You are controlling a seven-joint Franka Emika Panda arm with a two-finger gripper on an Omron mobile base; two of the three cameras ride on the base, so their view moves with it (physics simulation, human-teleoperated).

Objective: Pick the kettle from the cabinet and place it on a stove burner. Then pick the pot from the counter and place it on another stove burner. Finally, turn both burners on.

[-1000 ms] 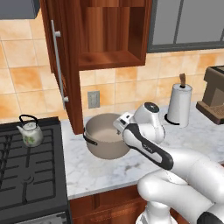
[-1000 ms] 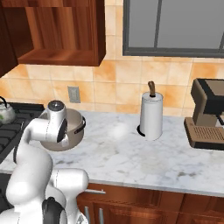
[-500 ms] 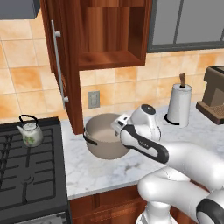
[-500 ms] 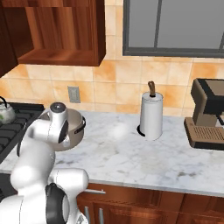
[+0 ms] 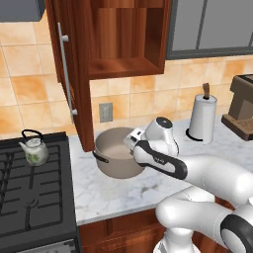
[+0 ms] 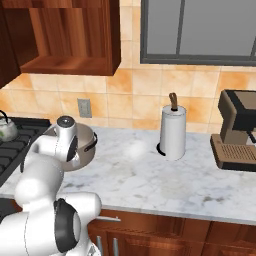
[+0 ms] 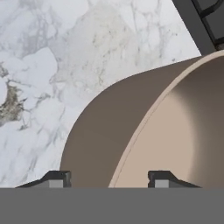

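The wide taupe-grey pot (image 5: 116, 158) (image 6: 86, 145) stands on the white marble counter (image 5: 123, 192), just right of the stove. My gripper (image 5: 132, 143) is down at its right rim. In the hand view the gripper (image 7: 109, 180) straddles the pot (image 7: 96, 140) wall, one fingertip outside and one over the pale inside, with a gap on each side, so it is open. The small kettle (image 5: 33, 150) (image 6: 5, 127) sits on a back burner of the black stove (image 5: 29, 197). The reddish-brown cabinet (image 5: 123, 39) hangs above with its door (image 5: 66, 74) swung open.
A white paper-towel roll (image 5: 202, 118) (image 6: 172, 132) stands at the back of the counter, right of the pot. A brown coffee machine (image 5: 242, 106) (image 6: 237, 132) stands at the far right. The open door's edge hangs just left of the pot.
My hand has edged slightly down onto the pot's right rim. The pot has shifted slightly left and back; the kettle has not moved.
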